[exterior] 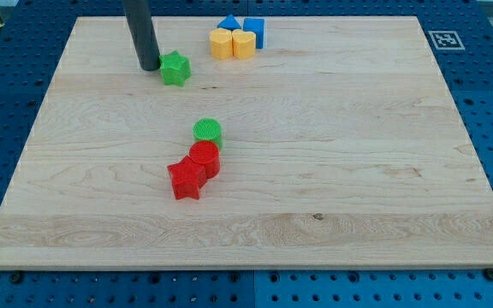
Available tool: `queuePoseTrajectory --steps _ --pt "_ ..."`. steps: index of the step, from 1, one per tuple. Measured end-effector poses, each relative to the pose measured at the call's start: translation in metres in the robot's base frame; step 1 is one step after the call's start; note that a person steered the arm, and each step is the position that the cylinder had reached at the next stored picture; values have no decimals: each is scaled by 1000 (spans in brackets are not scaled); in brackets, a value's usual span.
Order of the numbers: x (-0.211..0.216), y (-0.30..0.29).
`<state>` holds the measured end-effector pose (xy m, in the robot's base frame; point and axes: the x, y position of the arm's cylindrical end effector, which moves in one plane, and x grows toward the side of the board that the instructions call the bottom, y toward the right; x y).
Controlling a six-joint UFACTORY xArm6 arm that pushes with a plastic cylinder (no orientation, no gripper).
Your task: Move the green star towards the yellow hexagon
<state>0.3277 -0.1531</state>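
Observation:
The green star (pixel 175 68) lies near the view's top, left of centre on the wooden board (pixel 358 171). My tip (pixel 149 66) stands just to the star's left, touching it or nearly so. The yellow hexagon (pixel 221 43) sits to the star's upper right, next to a second yellow block (pixel 243 44). A short gap of bare board separates the star from the hexagon.
A blue triangle (pixel 228 24) and a blue cube (pixel 254 31) sit behind the yellow blocks. Near the board's middle are a green cylinder (pixel 208 131), a red cylinder (pixel 204 158) and a red star (pixel 187 180), packed together. A marker tag (pixel 444 39) lies at the top right.

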Motion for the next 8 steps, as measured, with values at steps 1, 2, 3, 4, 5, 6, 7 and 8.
queuePoseTrajectory --steps 1,2,3,4,5,6,7,8 --pt "38 2" --pt "40 52" --pt "8 60" --pt "-9 58" --pt "24 27" --pt "30 -22" --pt "0 -30" --pt "-14 -3"
